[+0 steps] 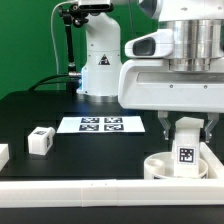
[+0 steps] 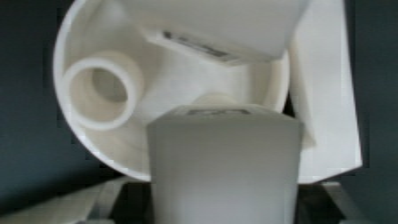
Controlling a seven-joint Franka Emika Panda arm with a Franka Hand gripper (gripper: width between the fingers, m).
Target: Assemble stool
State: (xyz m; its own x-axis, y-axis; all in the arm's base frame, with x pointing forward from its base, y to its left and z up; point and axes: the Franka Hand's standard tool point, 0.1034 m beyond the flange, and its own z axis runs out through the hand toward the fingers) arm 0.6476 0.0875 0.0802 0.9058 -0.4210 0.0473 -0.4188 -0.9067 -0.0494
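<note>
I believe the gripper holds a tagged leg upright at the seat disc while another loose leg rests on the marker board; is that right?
Not quite: the loose leg lies on the black table, to the exterior view's left of the marker board and apart from it, as the exterior view shows. The gripper does hold a tagged leg upright at the seat disc.

The upright leg (image 1: pixel 186 150) stands on the seat disc (image 1: pixel 155 166) at the exterior view's right — the loose leg (image 1: pixel 40 140) well leftward.
</note>
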